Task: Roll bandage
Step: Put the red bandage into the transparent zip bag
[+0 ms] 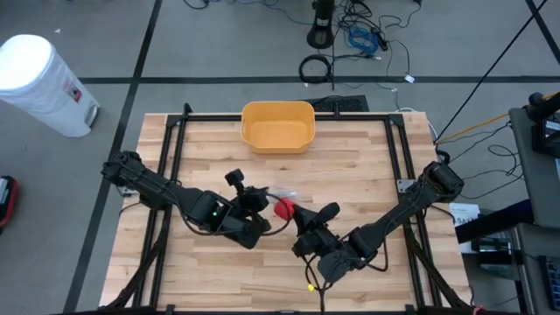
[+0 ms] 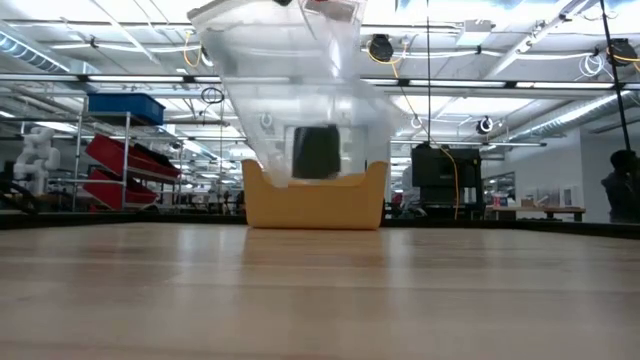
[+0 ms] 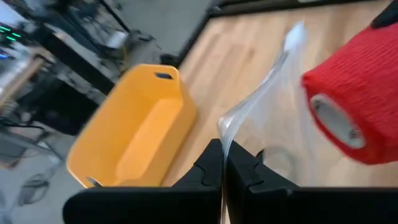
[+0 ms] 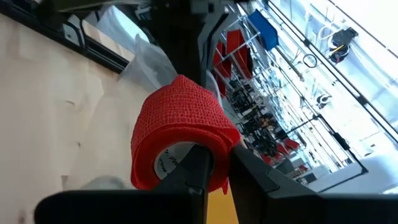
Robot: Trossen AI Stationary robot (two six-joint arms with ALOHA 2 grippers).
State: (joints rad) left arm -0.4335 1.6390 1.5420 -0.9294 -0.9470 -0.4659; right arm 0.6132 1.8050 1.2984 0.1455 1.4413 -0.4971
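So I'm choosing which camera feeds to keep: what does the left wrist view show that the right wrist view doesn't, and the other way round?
Only the left wrist view shows more than a scrap of the yellow bin on the table, and the left gripper shut on the edge of a clear plastic bag.

Only the right wrist view shows the right gripper pinching the wall of the red bandage roll, with shelving in the room behind.

Both show the red bandage roll, its pale core, the plastic bag and the wooden table.
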